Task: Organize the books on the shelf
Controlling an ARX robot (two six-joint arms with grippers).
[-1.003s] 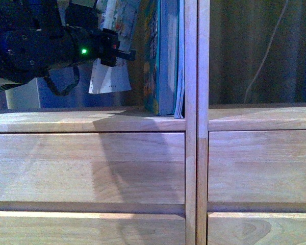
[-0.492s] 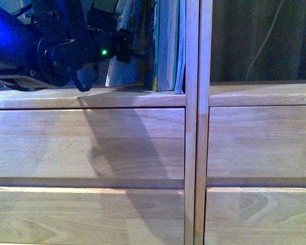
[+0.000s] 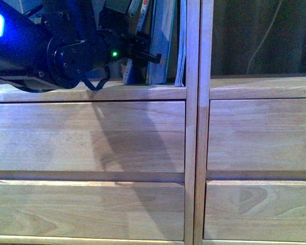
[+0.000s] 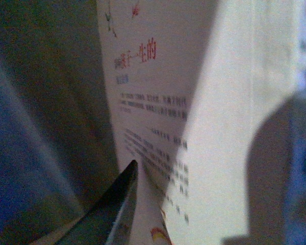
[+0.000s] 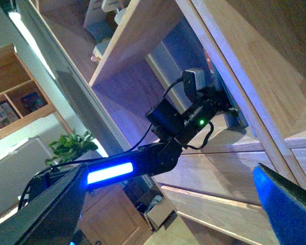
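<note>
The light-wood shelf [image 3: 143, 93] fills the front view, with drawer fronts below an open compartment. My left gripper [image 3: 145, 51] is inside the left compartment, shut on the thin pale booklet [image 3: 134, 69], which is pressed against the thick teal paperback [image 3: 160, 41]. The paperback leans. The slim bluish-white book [image 3: 181, 48] stands against the centre upright. In the left wrist view the booklet [image 4: 153, 102] shows red and dark print beside one dark finger [image 4: 120, 204]. My right gripper [image 5: 168, 204] is open and empty, away from the shelf [image 5: 234, 168].
The centre upright [image 3: 199, 127] divides the two columns; the right compartment [image 3: 255, 35] is dark with a pale cable hanging. The right wrist view shows my left arm [image 5: 112, 172] with a lit blue strip, a plant [image 5: 71, 145] and another wooden cabinet [image 5: 20, 107].
My left gripper has moved right with the booklet, up against the standing books. The thick paperback now leans. The shelf board sits higher in the front view.
</note>
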